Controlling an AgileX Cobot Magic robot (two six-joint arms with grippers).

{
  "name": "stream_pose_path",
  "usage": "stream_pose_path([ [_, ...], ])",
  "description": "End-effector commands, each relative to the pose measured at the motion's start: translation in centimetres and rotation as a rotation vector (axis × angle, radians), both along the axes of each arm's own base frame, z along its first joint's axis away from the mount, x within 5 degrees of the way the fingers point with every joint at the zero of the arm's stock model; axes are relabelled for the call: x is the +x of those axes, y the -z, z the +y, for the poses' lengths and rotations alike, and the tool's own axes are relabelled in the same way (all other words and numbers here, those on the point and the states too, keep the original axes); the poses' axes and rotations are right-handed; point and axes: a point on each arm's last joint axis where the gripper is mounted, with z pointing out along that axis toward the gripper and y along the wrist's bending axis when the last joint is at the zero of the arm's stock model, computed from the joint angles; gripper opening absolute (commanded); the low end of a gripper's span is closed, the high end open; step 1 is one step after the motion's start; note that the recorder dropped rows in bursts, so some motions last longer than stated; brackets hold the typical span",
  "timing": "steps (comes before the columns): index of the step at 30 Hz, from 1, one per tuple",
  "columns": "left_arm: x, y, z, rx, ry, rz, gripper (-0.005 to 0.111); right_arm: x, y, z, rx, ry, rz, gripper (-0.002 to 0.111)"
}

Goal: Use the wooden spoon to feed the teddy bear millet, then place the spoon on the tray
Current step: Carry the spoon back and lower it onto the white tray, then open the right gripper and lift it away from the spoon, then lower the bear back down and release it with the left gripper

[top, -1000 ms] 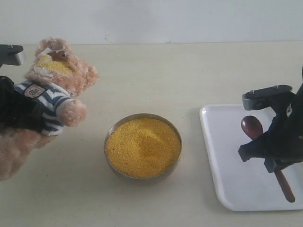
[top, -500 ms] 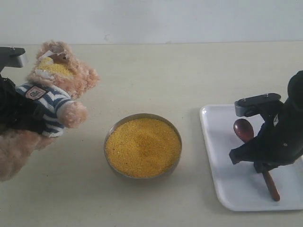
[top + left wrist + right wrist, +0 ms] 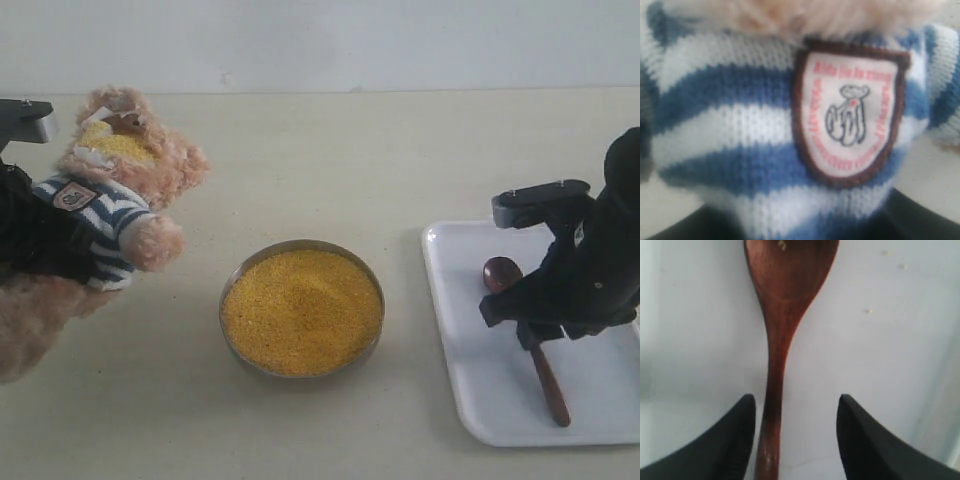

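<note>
placement step, nearly done: wooden spoon (image 3: 785,300) lies flat on the tray (image 3: 470,400), my right tool (image 3: 795,407) spread wide astride its handle, gripping nothing. next: lift straight clear. left tool (image 3: 40,240) against the teddy bear (image 3: 100,200); grip hidden.

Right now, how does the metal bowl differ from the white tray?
The metal bowl is round; the tray is rectangular with rounded corners. The bowl is heaped with millet; the tray carries the wooden spoon. The bowl is grey metal, the tray white. Both rest flat on the table.
</note>
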Motion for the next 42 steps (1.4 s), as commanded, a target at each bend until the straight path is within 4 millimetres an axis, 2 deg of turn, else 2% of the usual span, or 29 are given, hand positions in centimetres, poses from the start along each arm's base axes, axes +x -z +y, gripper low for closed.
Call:
stream_pose_path([
  [1, 0.1, -0.1, -0.1, -0.005, -0.014, -0.020, 0.004, 0.3, -3.2, -0.1, 0.038, 0.034, -0.118, 0.042],
  [3, 0.1, -0.1, -0.1, -0.005, -0.014, -0.020, 0.004, 0.2, -4.7, -0.2, 0.061, 0.058, -0.189, 0.030],
  [6, 0.2, -0.1, -0.1, -0.012, -0.047, -0.022, 0.004, -0.7, -7.7, -0.4, 0.108, 0.065, -0.307, 0.000],
  [7, 0.3, -0.1, -0.1, -0.017, -0.070, -0.026, 0.004, -1.5, -9.0, -0.5, 0.147, 0.078, -0.363, 0.000],
  [9, 0.5, 0.3, -0.1, -0.023, -0.103, -0.016, 0.004, -2.7, -10.0, -0.8, 0.198, 0.093, -0.437, 0.000],
  [12, 1.0, 1.7, -0.1, -0.027, -0.157, 0.036, 0.004, -5.3, -10.5, -1.5, 0.224, 0.085, -0.484, 0.000],
  [15, 1.6, 3.4, -0.2, -0.038, -0.239, 0.087, 0.004, -7.1, -11.0, -2.1, 0.218, 0.052, -0.507, 0.000],
  [20, 2.0, 4.5, -0.6, -0.095, -0.321, 0.126, 0.004, -8.2, -12.6, -2.4, 0.245, 0.042, -0.587, 0.000],
  [25, 1.8, 4.6, -0.6, -0.097, -0.317, 0.158, 0.007, -8.1, -12.8, -2.0, 0.292, 0.046, -0.604, 0.000],
  [34, 1.5, 4.6, -0.8, -0.107, -0.318, 0.199, 0.064, -8.2, -12.8, -1.7, 0.325, 0.017, -0.600, 0.000],
  [37, 1.5, 4.5, -0.8, -0.108, -0.318, 0.197, 0.075, -8.2, -12.8, -1.7, 0.325, 0.017, -0.600, 0.000],
  [42, 1.4, 4.6, -0.8, -0.107, -0.314, 0.213, 0.083, -8.2, -12.8, -1.7, 0.325, 0.017, -0.600, 0.000],
])
